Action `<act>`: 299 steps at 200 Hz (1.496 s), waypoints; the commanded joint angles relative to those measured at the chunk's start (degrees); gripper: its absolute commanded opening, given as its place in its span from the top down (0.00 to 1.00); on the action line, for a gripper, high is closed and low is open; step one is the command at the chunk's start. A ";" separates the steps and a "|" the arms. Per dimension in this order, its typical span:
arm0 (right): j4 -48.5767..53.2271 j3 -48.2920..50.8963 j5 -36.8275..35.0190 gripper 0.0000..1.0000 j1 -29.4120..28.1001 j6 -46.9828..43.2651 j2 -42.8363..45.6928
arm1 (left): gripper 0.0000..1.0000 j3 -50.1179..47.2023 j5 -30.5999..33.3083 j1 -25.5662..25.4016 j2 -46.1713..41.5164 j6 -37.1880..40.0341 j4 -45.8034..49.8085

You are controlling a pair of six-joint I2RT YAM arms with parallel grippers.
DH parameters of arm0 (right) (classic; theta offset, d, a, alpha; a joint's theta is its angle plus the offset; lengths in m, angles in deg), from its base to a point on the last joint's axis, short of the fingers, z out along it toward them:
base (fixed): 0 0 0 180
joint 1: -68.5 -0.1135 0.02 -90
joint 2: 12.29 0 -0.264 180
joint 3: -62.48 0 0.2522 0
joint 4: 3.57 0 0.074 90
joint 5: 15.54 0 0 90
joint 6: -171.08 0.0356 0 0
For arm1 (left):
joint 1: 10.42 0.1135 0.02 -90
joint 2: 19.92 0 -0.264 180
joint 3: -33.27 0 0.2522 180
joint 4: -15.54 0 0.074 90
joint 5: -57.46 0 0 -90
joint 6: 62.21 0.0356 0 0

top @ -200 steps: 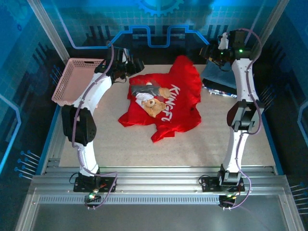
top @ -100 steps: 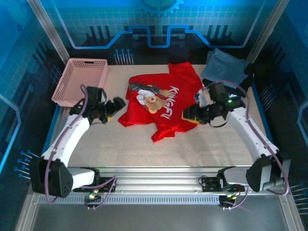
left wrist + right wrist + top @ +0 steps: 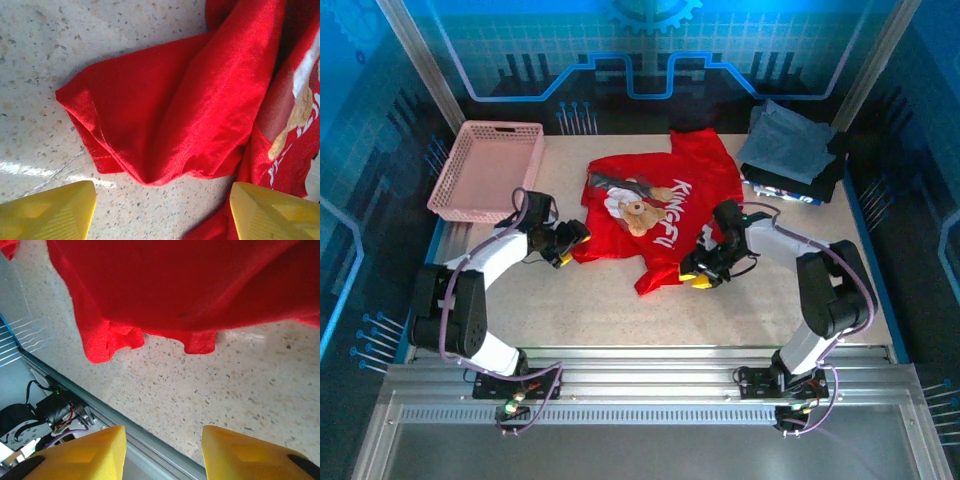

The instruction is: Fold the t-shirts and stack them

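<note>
Pink basket (image 3: 485, 170) sits at table's (image 3: 620, 310) far-left corner.

The red shirt (image 3: 665, 215) is thin cloth with a soft satin sheen along its folds. The grey-blue shirt (image 3: 788, 145) is duller, matt cloth. The table (image 3: 620, 300) is speckled, stone-like and matt, with faint glare. The basket (image 3: 485, 175) is pink plastic mesh. The left fingers (image 3: 272, 212) are yellow matt plastic, finely ribbed. The rail (image 3: 640, 390) is grooved bare metal.

The speckled table (image 3: 620, 300) carries a crumpled red t-shirt (image 3: 660, 215), a pink basket (image 3: 503, 127) and stacked folded shirts (image 3: 790, 150).
</note>
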 commanded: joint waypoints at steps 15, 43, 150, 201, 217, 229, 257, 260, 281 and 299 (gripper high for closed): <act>-2.32 -2.51 -1.39 0.54 -2.21 1.68 -4.29 | 0.30 0.19 -0.26 0.38 3.18 -1.05 -3.00; -3.66 -3.97 -3.57 0.54 -3.49 2.60 -7.34 | 0.31 0.16 0.05 0.38 5.22 -1.79 -5.10; 0.48 -10.82 -17.78 1.00 -3.64 6.51 -4.27 | 0.95 7.77 8.28 0.80 13.93 2.78 1.75; 14.46 -19.34 -14.39 1.00 5.98 0.30 12.34 | 0.97 15.04 14.65 2.34 -2.34 11.06 11.27; 16.66 -22.28 -11.13 1.00 11.13 -1.39 15.09 | 0.96 18.26 16.22 2.57 -5.57 15.28 13.79; 18.31 -24.66 -8.14 1.00 15.09 -2.54 15.72 | 0.96 20.39 17.30 2.79 -7.01 18.74 15.53; 21.69 -29.28 -4.10 1.00 22.44 -6.24 15.16 | 0.95 22.82 21.84 4.24 -9.35 24.66 18.40; 21.93 -29.60 -3.70 1.00 22.99 -6.57 15.05 | 0.95 22.84 21.99 4.58 -9.65 25.00 18.44; 22.97 -30.19 0.79 1.00 25.67 -8.39 13.83 | 0.95 22.76 20.81 6.40 -11.01 26.14 17.79; 25.92 -29.54 2.34 1.00 25.89 -12.05 12.37 | 0.94 21.75 17.49 6.44 -12.48 27.24 16.21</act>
